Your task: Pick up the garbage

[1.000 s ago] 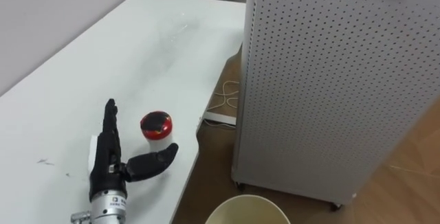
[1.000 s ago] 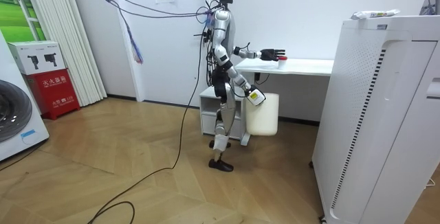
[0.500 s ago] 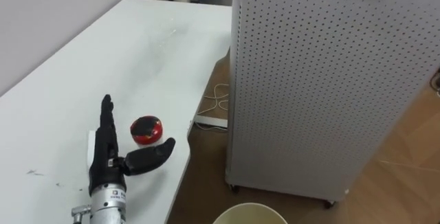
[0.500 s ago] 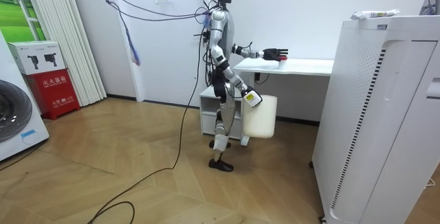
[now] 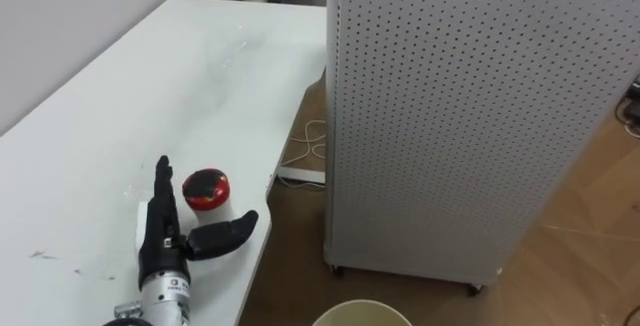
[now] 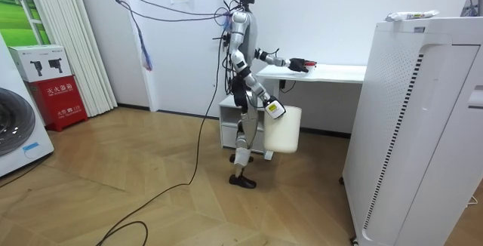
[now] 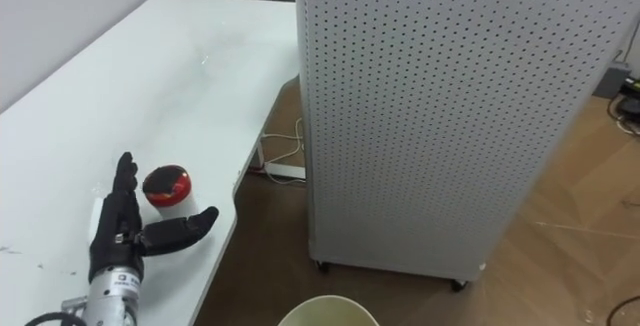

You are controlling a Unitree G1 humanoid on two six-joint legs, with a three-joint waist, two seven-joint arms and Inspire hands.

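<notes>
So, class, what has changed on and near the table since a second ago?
The open left hand has edged nearer the red-lidded container, which now sits between its fingers and thumb, ungripped. The cream bucket at the right hand has swung slightly toward the room view's left. The container stays on the white table.

Bright, even indoor light, with shadows soft-edged. The white table (image 5: 100, 116) carries a faint sheen at upper left of the eye views; the left hand (image 5: 162, 244) throws a faint shadow on it. The wooden floor (image 5: 585, 246) darkens under the perforated cabinet (image 5: 460, 116).
</notes>
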